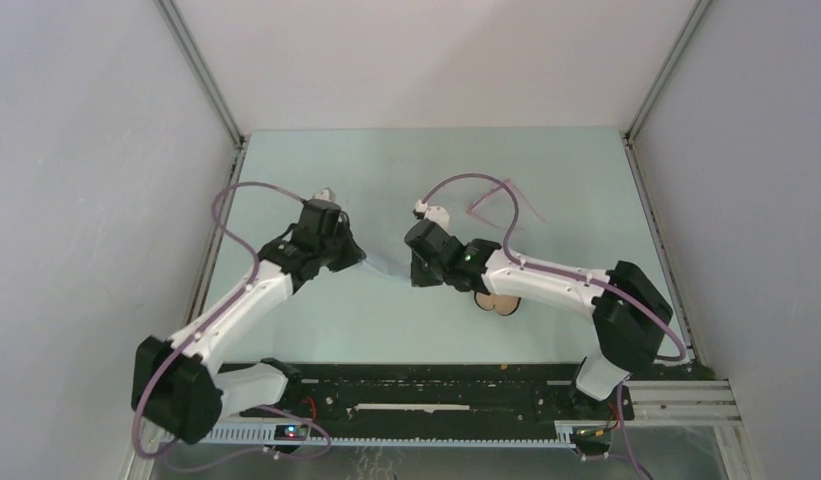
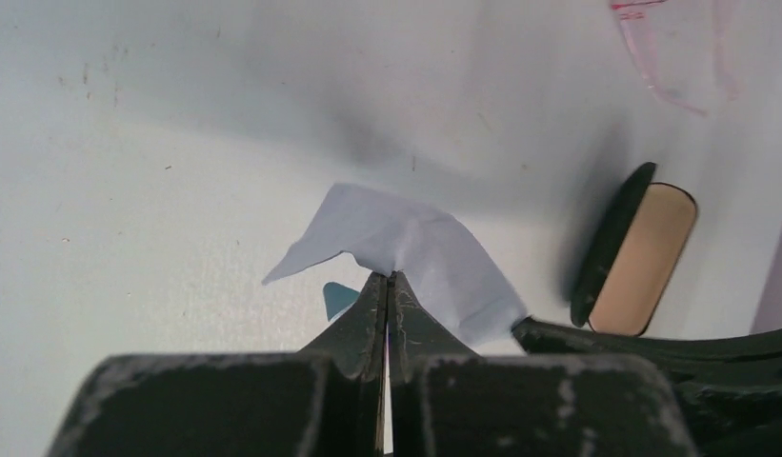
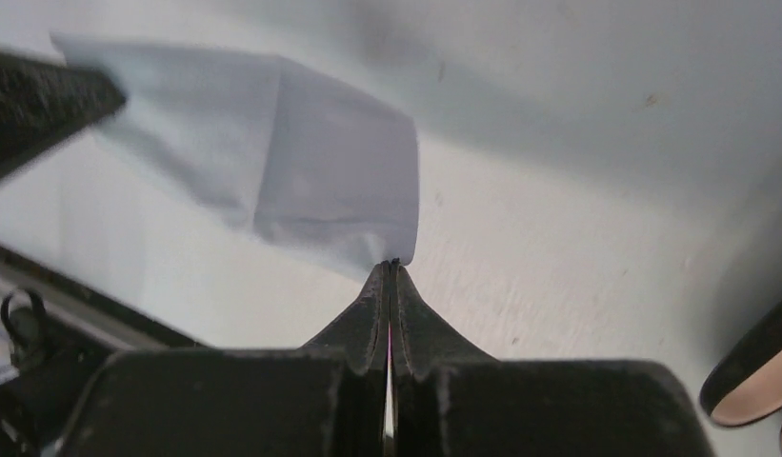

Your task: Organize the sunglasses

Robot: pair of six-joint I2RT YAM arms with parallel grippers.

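Both arms meet at the middle of the pale surface, and the light blue cloth is strung between them. The left wrist view shows the left pincer clamped tight on a bunched fold of the cloth, fingers pressed together with no gap, and the fabric fanning out above the tips. The right wrist view shows the same on the other side: the right pincer is closed on a corner of the cloth, which stretches off toward the upper left of the frame, lifted clear of the surface, with the dark tip of the left pincer at that edge. From the top view the cloth is a small pale strip between the two pincers, just left of centre. The sunglasses lie on their own toward the upper right of centre, thin pink frame flat on the surface, apart from both arms; the left wrist view catches them in its top right corner. The black case sits open with its tan lining showing, at the right of the left wrist view, and in the top view it peeks out from under the right forearm.
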